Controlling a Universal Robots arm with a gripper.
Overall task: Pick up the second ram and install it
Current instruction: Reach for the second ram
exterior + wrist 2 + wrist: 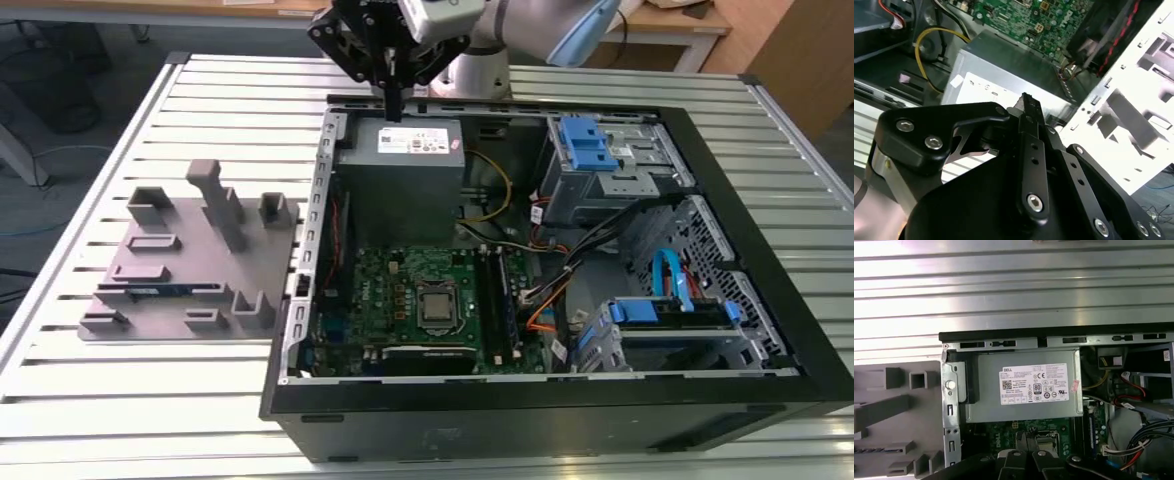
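The gripper [395,108] hangs with its fingers pressed together and empty, the power supply [400,170] just beneath the tips. The second ram [163,291] lies well apart from them, in the grey fixture [134,250]. The pick-up looks not yet begun; grasping it would call for parted fingers straddling its thin edge.

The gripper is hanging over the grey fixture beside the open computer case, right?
No. In the exterior view the gripper hangs over the power supply inside the open computer case; the grey fixture sits beside the case.
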